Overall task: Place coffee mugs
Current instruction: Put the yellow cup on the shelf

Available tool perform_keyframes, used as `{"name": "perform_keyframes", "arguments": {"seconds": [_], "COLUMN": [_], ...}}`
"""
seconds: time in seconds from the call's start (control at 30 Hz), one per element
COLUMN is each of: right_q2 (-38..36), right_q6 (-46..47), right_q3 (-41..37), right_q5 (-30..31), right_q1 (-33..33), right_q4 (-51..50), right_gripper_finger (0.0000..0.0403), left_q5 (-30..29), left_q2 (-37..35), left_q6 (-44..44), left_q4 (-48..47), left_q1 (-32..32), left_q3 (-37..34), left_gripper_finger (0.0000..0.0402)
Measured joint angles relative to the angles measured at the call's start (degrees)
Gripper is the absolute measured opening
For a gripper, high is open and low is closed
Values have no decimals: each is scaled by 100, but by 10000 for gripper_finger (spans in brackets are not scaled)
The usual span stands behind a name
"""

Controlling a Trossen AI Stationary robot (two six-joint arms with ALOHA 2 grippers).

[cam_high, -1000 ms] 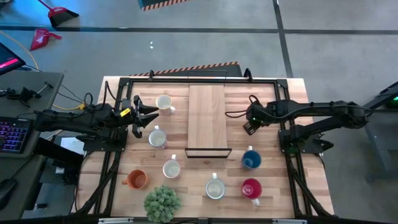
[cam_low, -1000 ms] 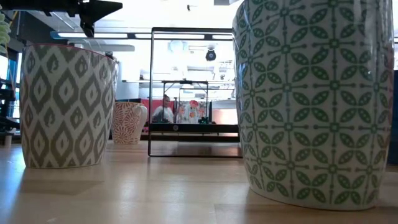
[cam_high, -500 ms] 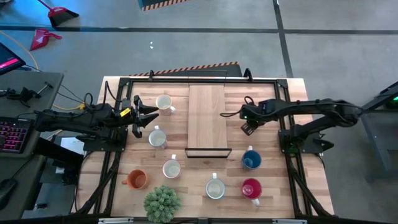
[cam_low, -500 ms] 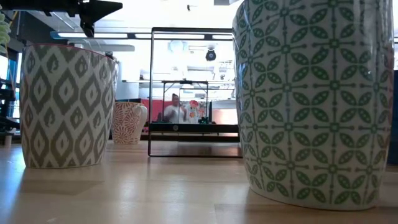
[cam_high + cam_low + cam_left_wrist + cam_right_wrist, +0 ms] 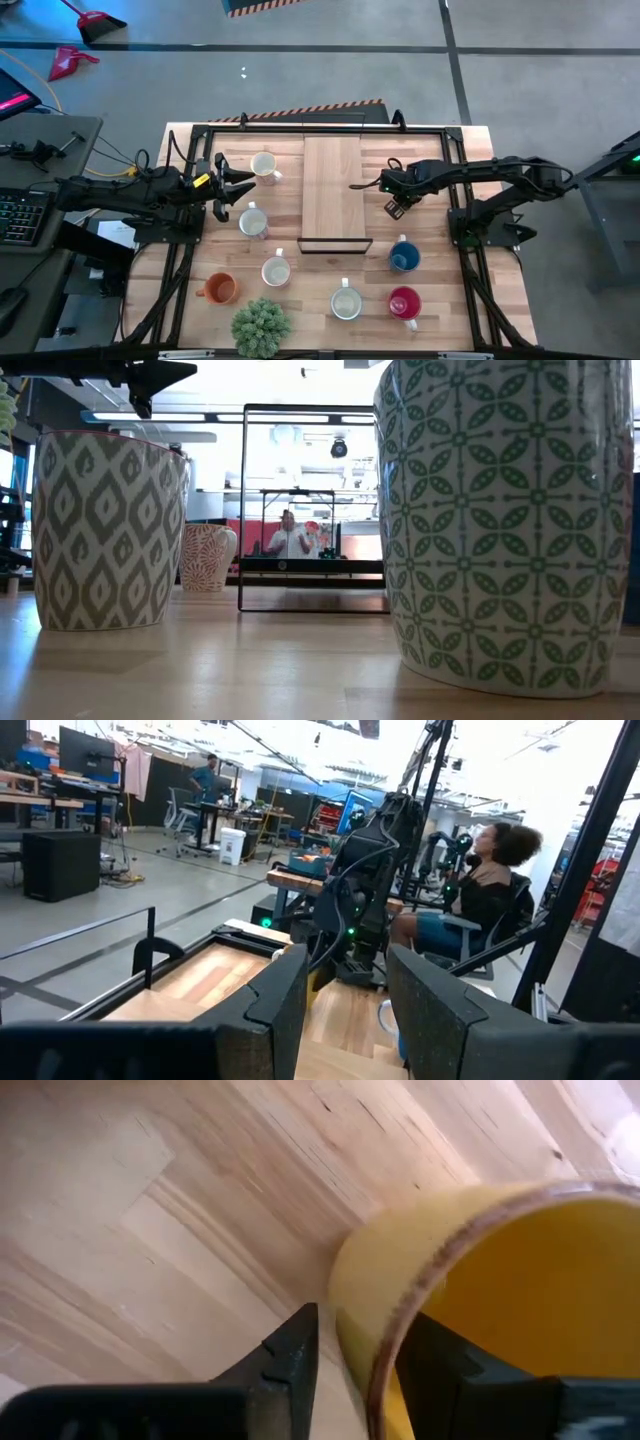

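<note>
— At three o'clock from the raised wooden board, what is the right gripper about to grasp?
— A yellow-orange mug. Its fingers are closing across the wall, not yet clamped, one outside and one inside the rim. Whether the mug touches the table, I cannot tell; from above the arm hides it.
— And the left gripper?
— At nine o'clock from the board, fingers partly open, holding nothing. A cream mug sits at one o'clock from it and a white mug at five.
— The rest?
— The blue mug stands at six o'clock from the right gripper, with the red-pink mug beyond it. An orange mug is near the plant ball.
</note>
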Motion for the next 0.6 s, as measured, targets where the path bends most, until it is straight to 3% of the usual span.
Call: {"name": "perform_keyframes", "arguments": {"seconds": [0.2,0.4,0.6], "right_q2": [52,54,51], "right_q6": [-31,-157,-832], "right_q3": [2,129,1287], "right_q5": [-27,39,325], "right_q1": [-2,-32,-85], "right_q4": [32,10,-591], "right_gripper_finger": [9,2,1], "left_q5": [0,0,0], "left_q2": [0,0,0], "left_q6": [21,21,19], "left_q4": [-2,-7,-44], "left_q1": [0,0,0], "left_q3": [0,0,0], "left_gripper_finger": [129,129,129]}}
